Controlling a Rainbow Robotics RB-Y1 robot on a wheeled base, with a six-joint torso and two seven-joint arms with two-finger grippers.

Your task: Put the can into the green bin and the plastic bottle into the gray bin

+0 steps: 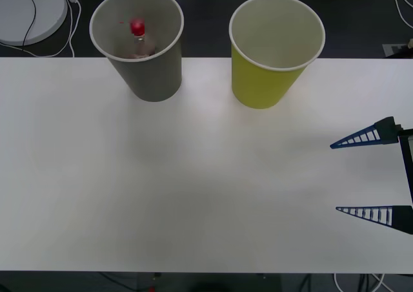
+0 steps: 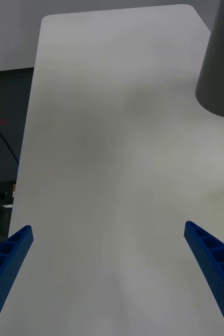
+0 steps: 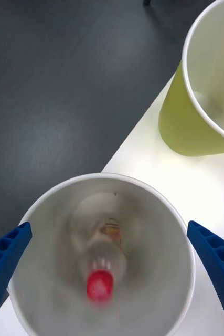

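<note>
Front view: a white table with two big paper-cup bins standing at its far edge.
Gray bin: the gray bin stands upright on the robot's left side of the table. It is white inside.
Green bin: the green bin stands upright just to the right of the gray one. The two are near each other but do not touch. I cannot tell what is at its bottom.
Plastic bottle: the plastic bottle is inside the gray bin, red cap up. In the left wrist view it looks blurry, with the cap toward the camera and the body down in the bin.
Left gripper: the left gripper hangs right over the mouth of the gray bin. Its blue fingers are spread wide apart, with nothing between them.
Right gripper: the right gripper is over the right side of the table, well away from both bins. Its two blue fingers are far apart and carry nothing.
Off the table: a round white disc with a black cable lies past the far left corner.
</note>
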